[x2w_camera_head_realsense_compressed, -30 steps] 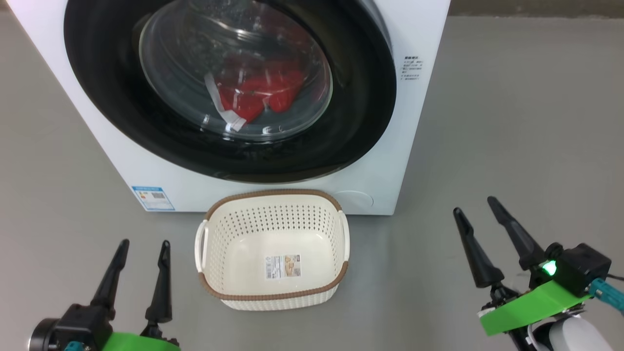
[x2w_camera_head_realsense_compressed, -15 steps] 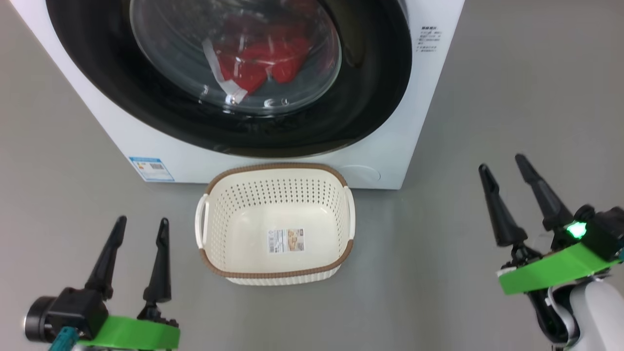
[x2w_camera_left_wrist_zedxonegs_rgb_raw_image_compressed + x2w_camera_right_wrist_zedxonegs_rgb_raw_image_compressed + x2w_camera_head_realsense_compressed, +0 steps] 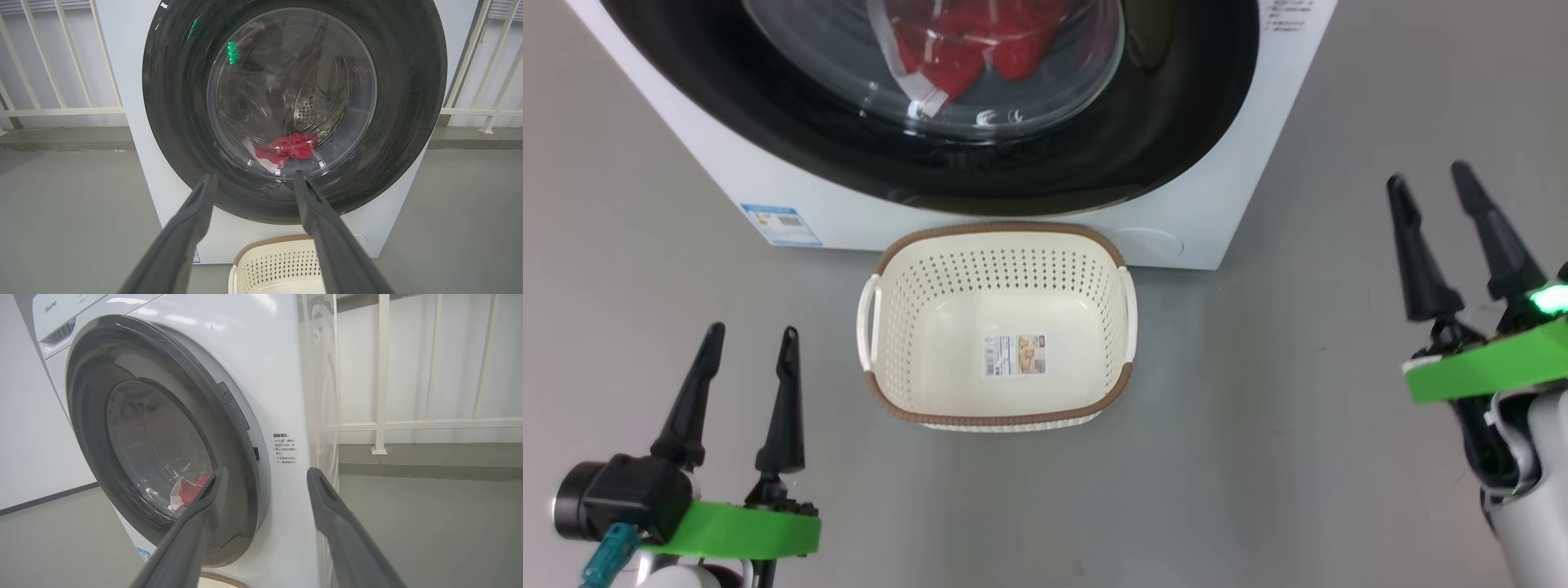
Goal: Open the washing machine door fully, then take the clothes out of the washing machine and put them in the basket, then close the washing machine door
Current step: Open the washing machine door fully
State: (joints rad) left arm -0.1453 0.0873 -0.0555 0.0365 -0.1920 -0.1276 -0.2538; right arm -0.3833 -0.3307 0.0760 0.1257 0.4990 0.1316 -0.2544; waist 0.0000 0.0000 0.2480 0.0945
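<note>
The white washing machine (image 3: 1217, 204) stands ahead, its round black door (image 3: 1176, 139) closed against the front. Red clothes (image 3: 964, 41) with a white band lie in the drum behind the glass window; the left wrist view shows the clothes (image 3: 290, 148) low in the door (image 3: 408, 102). An empty cream basket (image 3: 996, 408) sits on the floor just before the machine. My left gripper (image 3: 747, 339) hovers open at the lower left, short of the basket. My right gripper (image 3: 1429, 175) is open, raised to the right of the machine, and faces the door's right edge (image 3: 241, 428).
Grey floor (image 3: 1298, 457) spreads around the machine and basket. A white railing (image 3: 380, 375) runs behind the machine on both sides. A blue label (image 3: 780, 224) marks the machine's lower left front.
The head camera has tilted down, so machine and basket shifted up the picture. My right gripper has moved forward beside the machine. The left gripper barely moved.
</note>
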